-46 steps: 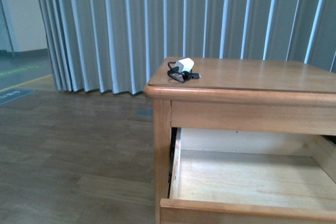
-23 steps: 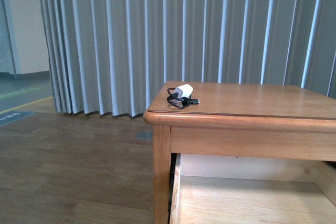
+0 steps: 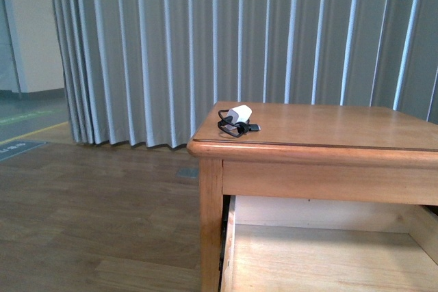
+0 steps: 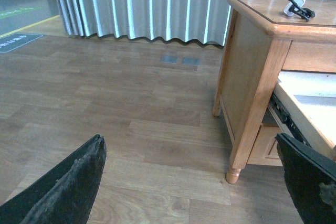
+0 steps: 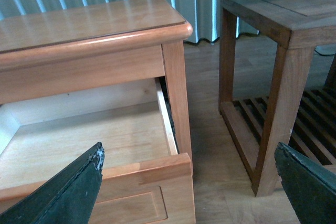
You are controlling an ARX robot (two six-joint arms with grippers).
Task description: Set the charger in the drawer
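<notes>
Less of the pale-wood drawer shows now; blocky white charger, cable coiled, sits atop the glossy cabinet. Left gripper and right gripper gape wide.

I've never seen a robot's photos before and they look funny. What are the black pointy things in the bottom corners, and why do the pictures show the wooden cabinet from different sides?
The robot has two arms, each ending in a pincer for grabbing. One camera sits on its body and looks straight ahead: there you see the wooden cabinet with a small white charger and its black cable lying on top, near the left edge. Under the top, the drawer is pulled open, pale wood inside. The other two cameras ride on the wrists. The black pointy shapes are the fingers of the left pincer and the right pincer. Both are wide open and hold nothing. The right wrist camera also shows a darker table beside the cabinet.
</notes>
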